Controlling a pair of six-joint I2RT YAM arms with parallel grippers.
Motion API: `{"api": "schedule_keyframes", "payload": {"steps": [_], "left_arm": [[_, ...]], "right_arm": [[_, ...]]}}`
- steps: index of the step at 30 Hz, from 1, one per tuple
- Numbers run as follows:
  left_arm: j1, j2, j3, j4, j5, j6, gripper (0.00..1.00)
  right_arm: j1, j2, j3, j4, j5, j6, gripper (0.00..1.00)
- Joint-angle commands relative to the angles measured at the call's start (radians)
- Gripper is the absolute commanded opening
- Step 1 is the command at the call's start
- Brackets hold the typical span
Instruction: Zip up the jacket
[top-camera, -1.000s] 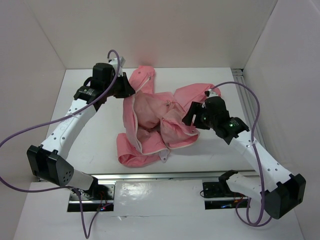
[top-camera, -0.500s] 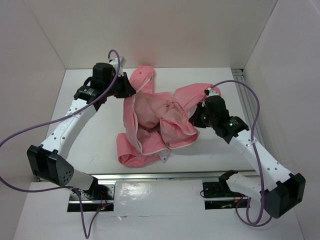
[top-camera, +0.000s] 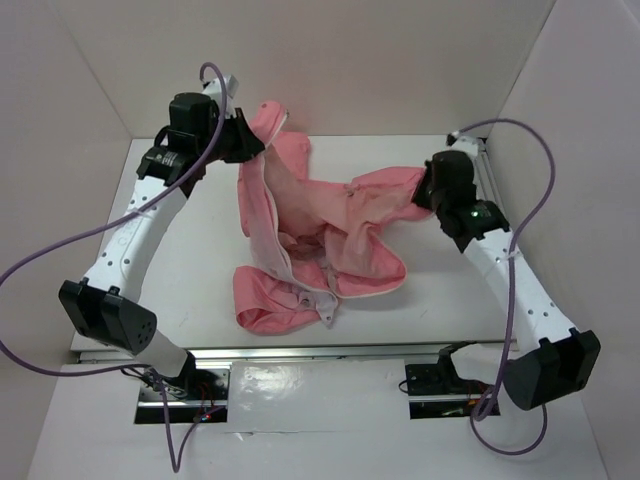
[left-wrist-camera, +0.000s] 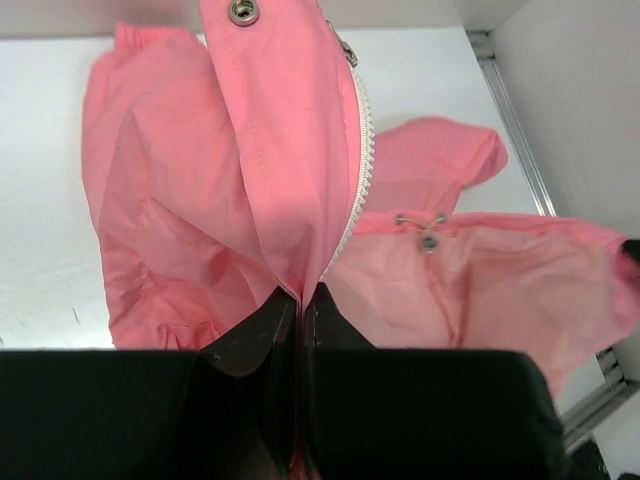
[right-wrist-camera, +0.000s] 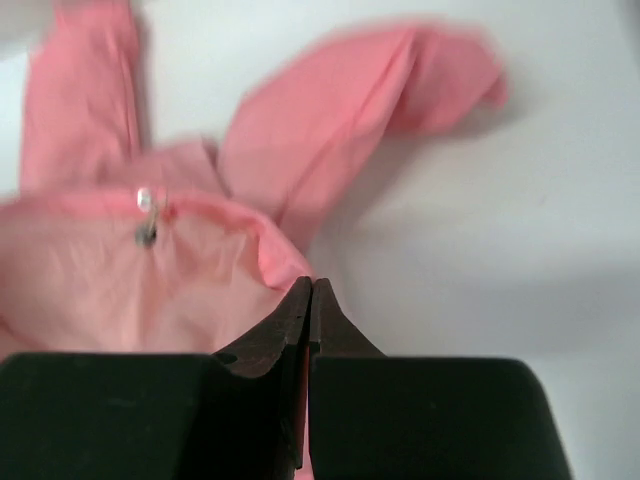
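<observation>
l gripper (left-wrist-camera: 300, 298) pinches the jacket (top-camera: 340, 205) by its white zipper edge (left-wrist-camera: 360, 140) at far left, r gripper (right-wrist-camera: 309, 292) pinches its right side, cloth stretched btwn.

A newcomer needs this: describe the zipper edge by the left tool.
Start at the jacket, the salmon-pink heap in the middle of the white table. Follow its far-left flap up to the left tool, which is shut on the fabric. The zipper edge is the white toothed strip along that flap, unlike the plain pink folds around it.
</observation>
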Motion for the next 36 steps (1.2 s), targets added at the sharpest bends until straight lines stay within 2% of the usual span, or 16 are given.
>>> {"api": "schedule_keyframes", "payload": {"steps": [1,6,8,11,14,18,21,22,24,25,28,32,35,36], "left_arm": [[0.039,0.014,0.101,0.058,0.013,0.02,0.0],[0.062,0.066,0.29,0.047,0.006,0.041,0.0],[0.072,0.1,0.374,0.036,-0.004,0.041,0.0],[0.072,0.131,0.417,0.036,0.033,0.05,0.0],[0.072,0.131,0.385,0.075,0.114,0.037,0.0],[0.037,0.12,0.189,0.16,0.192,0.014,0.0],[0.009,0.084,0.083,0.225,0.264,0.004,0.0],[0.0,0.068,0.005,0.24,0.277,0.004,0.0],[-0.023,0.015,-0.084,0.305,0.303,0.004,0.0],[-0.023,-0.005,-0.165,0.323,0.303,0.004,0.0],[-0.069,-0.071,-0.302,0.354,0.323,0.004,0.0],[-0.117,-0.136,-0.42,0.354,0.297,0.014,0.0],[-0.117,-0.171,-0.471,0.364,0.324,-0.015,0.0],[-0.117,-0.171,-0.483,0.375,0.343,-0.015,0.0]], "right_arm": [[-0.097,0.017,0.176,0.111,0.069,-0.087,0.0],[-0.245,0.057,0.423,0.111,0.156,-0.155,0.0],[-0.279,0.085,0.494,0.111,0.157,-0.173,0.0],[-0.301,0.113,0.583,0.097,0.118,-0.193,0.0],[-0.301,0.126,0.543,0.086,0.071,-0.193,0.0],[-0.301,0.117,0.292,0.137,0.036,-0.135,0.0],[-0.301,0.166,0.2,0.126,-0.041,-0.098,0.0],[-0.301,0.179,0.172,0.114,-0.061,-0.098,0.08],[-0.301,0.188,0.172,0.075,-0.099,-0.098,0.37],[-0.301,0.188,0.172,0.075,-0.116,-0.098,0.65],[-0.29,0.151,0.181,0.075,-0.159,-0.098,0.75],[-0.269,0.1,0.181,0.109,-0.266,-0.071,0.75],[-0.225,0.085,0.107,0.202,-0.499,0.005,0.75],[-0.199,0.085,0.071,0.309,-0.678,0.034,0.78]]}}
